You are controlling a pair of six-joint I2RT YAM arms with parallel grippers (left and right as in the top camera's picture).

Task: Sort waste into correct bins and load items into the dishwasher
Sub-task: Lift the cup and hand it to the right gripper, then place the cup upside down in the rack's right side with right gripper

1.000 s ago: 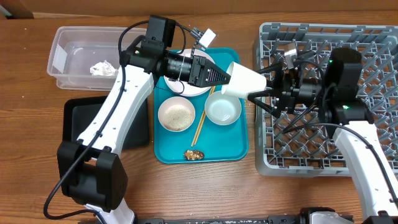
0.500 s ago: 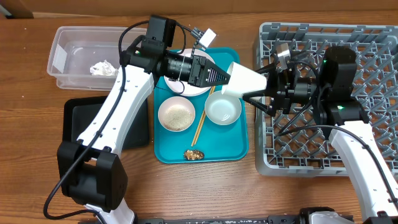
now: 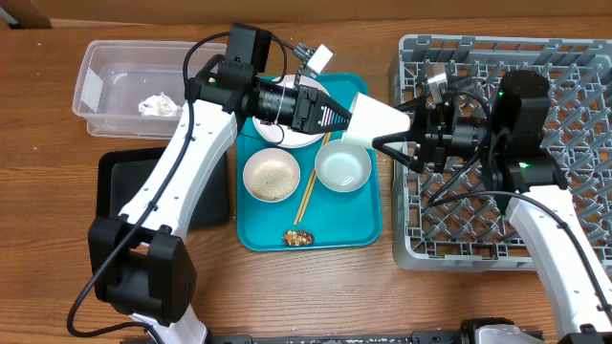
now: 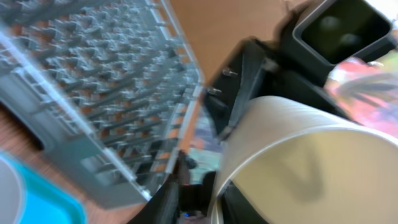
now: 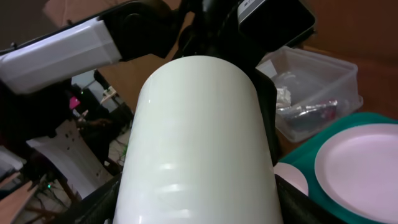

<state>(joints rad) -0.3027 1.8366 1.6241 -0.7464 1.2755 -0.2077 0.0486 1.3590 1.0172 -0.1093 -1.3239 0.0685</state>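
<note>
Seen from above, two robot arms are meeting over a wooden table (image 3: 38, 239). Between them, a small white cup (image 3: 373, 119) is lying on its side in the air. Its wide mouth is facing the left arm and its narrow base is facing the right arm. The cup is hanging over the right edge of a teal tray (image 3: 368, 225), just beside the left wall of a large grey dish rack (image 3: 574, 67).

The right end effector (image 3: 387, 130) is reaching out across the rack and gripping the cup, with its two dark fingers pressing on opposite sides. In the right wrist view the cup is filling the space between those fingers. The left end effector (image 3: 337, 117) is sitting at the cup's mouth. The left wrist view is blurred, so it is not possible to tell whether this end effector is open or closed.

On the teal tray, a round white plate (image 3: 285, 140) is lying at the far end, mostly hidden under the left arm. Nearer the viewer, a white bowl (image 3: 272, 177) with pale grainy contents is sitting on the left. A pale bowl (image 3: 343, 167) is sitting on the right, just below the cup. Two thin wooden chopsticks (image 3: 307, 196) are lying between the bowls, and a small brown food scrap (image 3: 297, 237) is resting near the tray's front edge.

Left of the teal tray, a shallow black tray (image 3: 120, 191) is lying partly under the left arm. Beyond it, a clear plastic tub (image 3: 91, 57) is holding crumpled white paper (image 3: 158, 105).
</note>
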